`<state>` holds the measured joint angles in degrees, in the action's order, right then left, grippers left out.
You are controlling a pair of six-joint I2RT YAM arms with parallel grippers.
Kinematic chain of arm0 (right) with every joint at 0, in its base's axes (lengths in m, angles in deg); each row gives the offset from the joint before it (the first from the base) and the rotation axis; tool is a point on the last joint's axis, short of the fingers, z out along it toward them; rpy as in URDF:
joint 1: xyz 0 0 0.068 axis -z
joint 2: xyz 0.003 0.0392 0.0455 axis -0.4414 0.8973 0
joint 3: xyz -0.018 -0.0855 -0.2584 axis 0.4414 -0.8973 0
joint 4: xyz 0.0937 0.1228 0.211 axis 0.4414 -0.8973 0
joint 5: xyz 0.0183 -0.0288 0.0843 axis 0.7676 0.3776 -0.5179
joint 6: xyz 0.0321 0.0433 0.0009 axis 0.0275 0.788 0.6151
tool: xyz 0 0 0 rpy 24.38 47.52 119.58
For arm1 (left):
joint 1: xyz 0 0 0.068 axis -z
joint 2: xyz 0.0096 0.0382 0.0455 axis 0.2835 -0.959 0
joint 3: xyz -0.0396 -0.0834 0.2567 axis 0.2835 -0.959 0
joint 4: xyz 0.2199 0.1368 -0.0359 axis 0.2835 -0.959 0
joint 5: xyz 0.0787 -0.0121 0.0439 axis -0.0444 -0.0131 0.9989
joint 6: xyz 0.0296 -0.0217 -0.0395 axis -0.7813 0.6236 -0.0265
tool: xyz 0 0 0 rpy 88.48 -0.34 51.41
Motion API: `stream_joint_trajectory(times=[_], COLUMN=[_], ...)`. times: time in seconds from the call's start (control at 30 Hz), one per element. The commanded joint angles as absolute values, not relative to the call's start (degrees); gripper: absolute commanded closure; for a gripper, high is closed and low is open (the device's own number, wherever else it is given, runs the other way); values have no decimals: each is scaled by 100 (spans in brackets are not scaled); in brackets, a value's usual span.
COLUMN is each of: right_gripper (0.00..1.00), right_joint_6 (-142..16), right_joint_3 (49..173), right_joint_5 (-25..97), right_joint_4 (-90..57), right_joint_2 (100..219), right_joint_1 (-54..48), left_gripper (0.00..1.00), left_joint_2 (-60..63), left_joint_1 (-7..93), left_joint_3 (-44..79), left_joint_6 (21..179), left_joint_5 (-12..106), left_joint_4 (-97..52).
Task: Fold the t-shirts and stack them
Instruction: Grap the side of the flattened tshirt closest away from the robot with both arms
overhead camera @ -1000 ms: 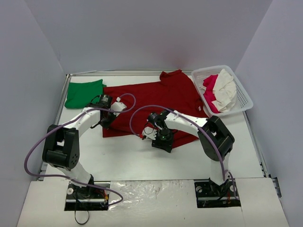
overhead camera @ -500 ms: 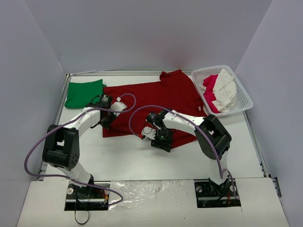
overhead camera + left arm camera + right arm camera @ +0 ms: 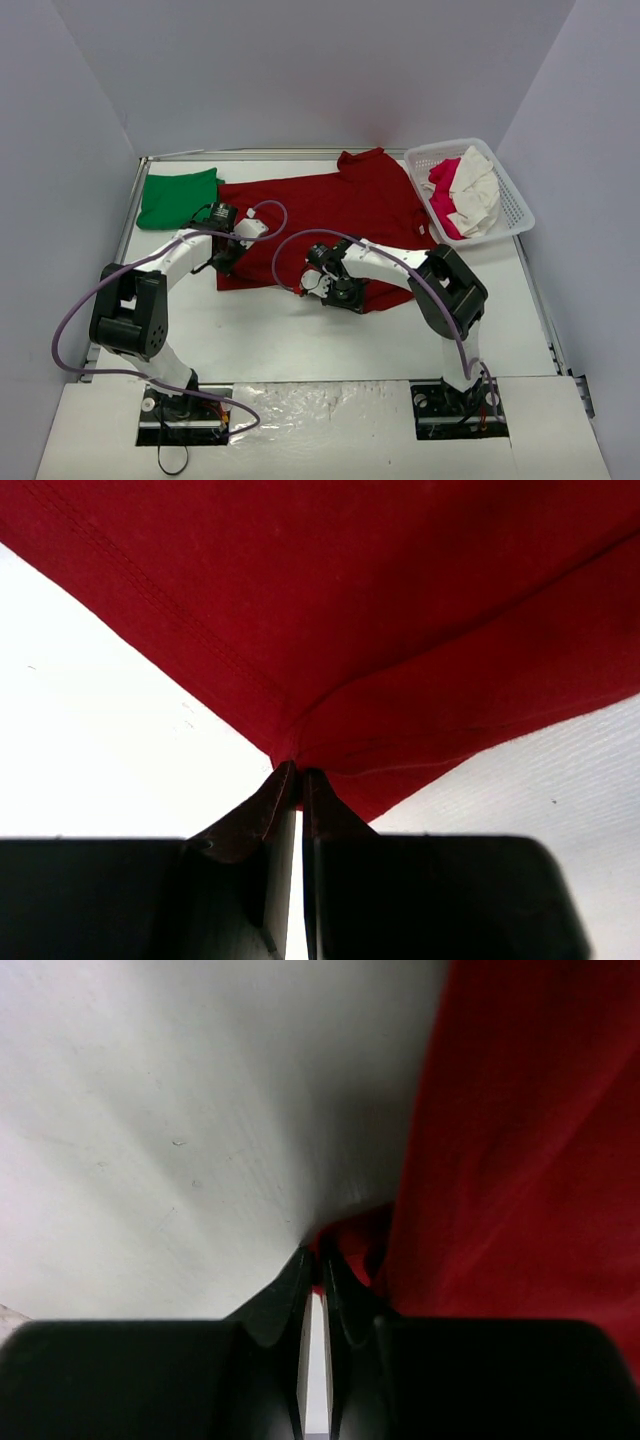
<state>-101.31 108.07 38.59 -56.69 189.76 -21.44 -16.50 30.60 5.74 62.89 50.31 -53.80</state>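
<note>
The dark red t-shirt [image 3: 330, 210] lies spread flat across the middle of the table. My left gripper [image 3: 224, 262] is at its near left corner, and the left wrist view shows that gripper [image 3: 298, 772] shut on a pinch of the red shirt [image 3: 400, 630]. My right gripper [image 3: 333, 292] sits at the shirt's near hem. In the right wrist view that gripper [image 3: 320, 1260] has its jaws together on a small fold at the red shirt's [image 3: 530, 1160] edge. The green t-shirt [image 3: 178, 196] lies folded at the back left, touching the red one's bottom hem.
A white basket [image 3: 515, 225] at the back right holds pink and cream clothes [image 3: 465, 195]. Purple cables loop from both arms over the table. Grey walls close off the sides and the back.
My right gripper has slid left along the near hem and closed on the red cloth. The left arm has not moved.
</note>
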Motion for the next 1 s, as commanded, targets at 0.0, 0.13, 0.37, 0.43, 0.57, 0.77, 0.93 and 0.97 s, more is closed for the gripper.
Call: stream_joint_trajectory(times=[0.0,0.13,0.37,0.43,0.57,0.77,0.93,0.97], right_gripper=[100,100,100,100,100,100,100,100], right_joint_6=[-9909,-9848,-9891,-9909,-10189,-10340,-10322,-10322], right_joint_3=[10377,10227,10139,10096,10069,10130,10139,10148], right_joint_5=[3892,3927,3761,3699,3523,3629,3681,3681], right_joint_4=[-5632,-5606,-6036,-6229,-6519,-6897,-7064,-7100], right_joint_2=[19098,18966,17721,17403,16543,15847,15538,15442], right_joint_1=[-2215,-2206,-2022,-1671,-889,-352,-185,-123], left_gripper=[98,98,98,98,98,98,98,98], left_joint_2=[-1587,-1525,-1165,-972,-568,92,478,514], left_joint_1=[3018,3018,3018,3018,3027,3036,3036,3036], left_joint_3=[607,616,607,573,458,265,10,-68], left_joint_6=[6250,6250,6084,6048,5996,5916,5855,5837], left_joint_5=[4950,4924,4871,4836,4775,4643,4678,4669], left_joint_4=[-5315,-5368,-5631,-5772,-5974,-6299,-6353,-6370])
